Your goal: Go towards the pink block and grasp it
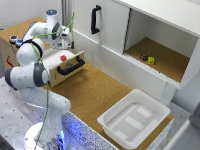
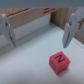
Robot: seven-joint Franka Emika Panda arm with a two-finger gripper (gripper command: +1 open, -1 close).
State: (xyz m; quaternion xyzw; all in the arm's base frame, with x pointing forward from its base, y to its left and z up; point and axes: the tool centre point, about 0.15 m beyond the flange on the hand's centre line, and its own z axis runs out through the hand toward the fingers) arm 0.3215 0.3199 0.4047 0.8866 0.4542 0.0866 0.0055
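Pink block (image 1: 63, 57) in open drawer | gripper (image 2: 39, 34) spread above

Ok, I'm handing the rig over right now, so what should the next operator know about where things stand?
End effector: open, holding nothing, poised above the pink block.
Pink block: sitting inside the open drawer, at the exterior view's left, untouched.
Done: approach nearly complete; in the wrist view the block lies near the fingers but not yet between them.
Left: centre over the block, descend, close on it.
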